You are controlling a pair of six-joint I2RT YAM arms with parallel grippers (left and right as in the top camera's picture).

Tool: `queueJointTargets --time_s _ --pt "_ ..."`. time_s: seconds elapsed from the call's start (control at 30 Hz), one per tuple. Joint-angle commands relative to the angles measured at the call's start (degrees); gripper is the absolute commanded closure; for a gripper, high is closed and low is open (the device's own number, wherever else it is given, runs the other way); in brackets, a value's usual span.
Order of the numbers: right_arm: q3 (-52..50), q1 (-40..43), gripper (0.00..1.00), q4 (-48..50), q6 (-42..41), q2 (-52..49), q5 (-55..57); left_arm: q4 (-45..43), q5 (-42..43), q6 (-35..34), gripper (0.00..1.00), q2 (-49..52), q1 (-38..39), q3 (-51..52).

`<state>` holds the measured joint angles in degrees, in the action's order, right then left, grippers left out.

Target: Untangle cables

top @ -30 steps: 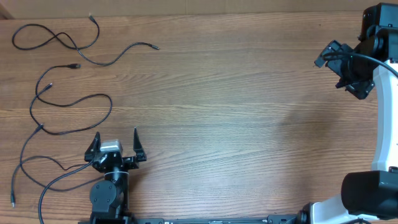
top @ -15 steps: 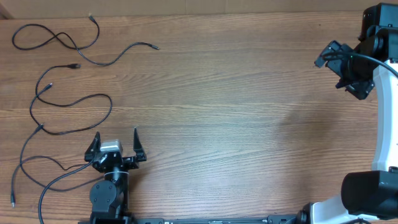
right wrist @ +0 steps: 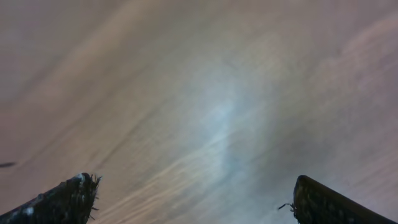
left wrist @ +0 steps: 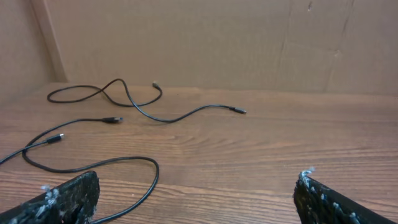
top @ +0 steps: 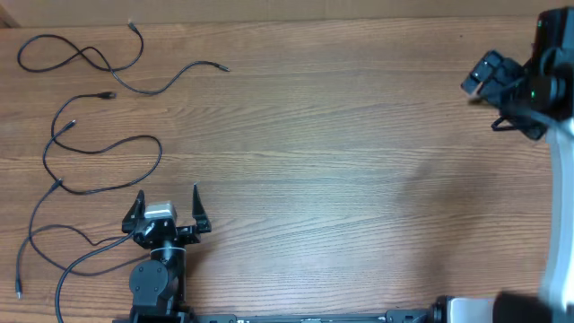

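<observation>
Several thin black cables lie apart on the left side of the wooden table. One cable crosses itself in a loop at the far left corner. A second cable snakes below it, and a third cable curls by the front-left edge. My left gripper stands open just right of them, holding nothing. In the left wrist view the left gripper frames bare wood, with a cable curving in by the left finger and the looped cable farther off. My right gripper hangs open far right, away from every cable; the right gripper shows only blurred wood.
A brown cardboard wall closes off the far side of the table. The left arm's base sits at the front edge. The right arm's white link runs along the right edge.
The right gripper has shifted a little to the right and up and is blurred by motion. The left gripper and the cables have not moved.
</observation>
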<state>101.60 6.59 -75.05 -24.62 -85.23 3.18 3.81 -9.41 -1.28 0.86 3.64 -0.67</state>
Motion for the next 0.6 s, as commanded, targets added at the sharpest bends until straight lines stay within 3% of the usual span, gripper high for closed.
queueJointTargets --time_s 0.0,0.43,0.57 --pt "-6.25 -0.59 0.00 4.09 2.25 6.62 0.61 -0.07 0.46 1.09 0.00 -0.66 -0.24 0.39" --pt "-45.42 -0.59 0.00 33.16 2.78 32.79 0.02 -0.07 0.46 1.09 0.00 -0.66 -0.24 0.39" --pt "-54.55 -0.59 0.00 41.53 11.04 41.51 -6.73 -0.07 0.46 1.11 0.00 -0.66 -0.24 0.39"
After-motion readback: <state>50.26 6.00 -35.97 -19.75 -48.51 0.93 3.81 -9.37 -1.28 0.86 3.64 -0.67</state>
